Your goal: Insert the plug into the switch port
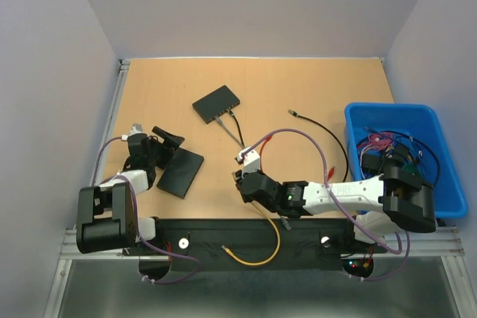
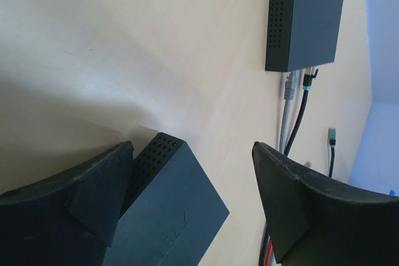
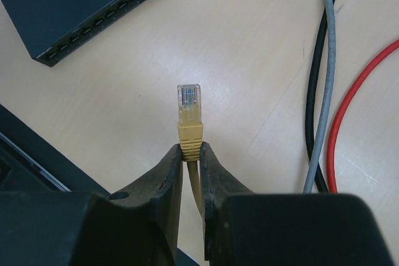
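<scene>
My right gripper (image 3: 190,148) is shut on the yellow boot of a plug (image 3: 189,111) whose clear tip points away from me, above the table. A black switch (image 3: 81,4) lies ahead and to the left of the tip, its row of ports facing the plug and well apart from it. In the top view this switch (image 1: 181,172) lies near the left, with the right gripper (image 1: 240,178) to its right. My left gripper (image 2: 192,154) is open around that switch's corner (image 2: 168,210); it also shows in the top view (image 1: 165,145).
A second black switch (image 1: 216,103) sits farther back with grey and black cables plugged in. A loose black cable (image 1: 317,126) and a red one (image 3: 349,104) lie on the table. A blue bin (image 1: 387,108) of cables stands at right. The yellow cable (image 1: 277,237) crosses the front rail.
</scene>
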Robot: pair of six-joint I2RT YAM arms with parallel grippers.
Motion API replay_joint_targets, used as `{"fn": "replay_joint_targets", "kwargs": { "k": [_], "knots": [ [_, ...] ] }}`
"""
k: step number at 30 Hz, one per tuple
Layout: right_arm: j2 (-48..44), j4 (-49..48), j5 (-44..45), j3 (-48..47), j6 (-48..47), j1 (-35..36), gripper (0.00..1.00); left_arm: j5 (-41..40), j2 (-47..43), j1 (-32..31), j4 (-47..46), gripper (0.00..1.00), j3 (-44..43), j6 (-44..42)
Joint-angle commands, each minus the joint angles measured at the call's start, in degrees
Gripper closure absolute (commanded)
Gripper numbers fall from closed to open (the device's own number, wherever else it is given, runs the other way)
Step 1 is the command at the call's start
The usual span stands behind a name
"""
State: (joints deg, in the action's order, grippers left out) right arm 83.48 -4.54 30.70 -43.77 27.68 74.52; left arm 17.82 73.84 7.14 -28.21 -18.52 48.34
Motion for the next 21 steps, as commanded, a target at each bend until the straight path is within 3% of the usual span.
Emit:
{"fn": "replay_joint_targets", "kwargs": {
  "k": [1,11,21],
  "knots": [
    [0.71,-1.53,1.64,-1.76,1.24,-0.25,1.0,0.28,1.83,-4.32,1.4,0.11,-1.95,-0.26],
    [4.05,-1.09,1.21,-4.83,-1.31,-0.25,1.0,-1.04,5.08,-12.49,-0.09,0.11,-6.17,-0.78],
    [10.55,-0.47,-4.06,-7.47,-0.17,-0.78,1.0,2.65,6.49,-13.82,-3.69,0.11,-6.0,-7.2]
  ]
}}
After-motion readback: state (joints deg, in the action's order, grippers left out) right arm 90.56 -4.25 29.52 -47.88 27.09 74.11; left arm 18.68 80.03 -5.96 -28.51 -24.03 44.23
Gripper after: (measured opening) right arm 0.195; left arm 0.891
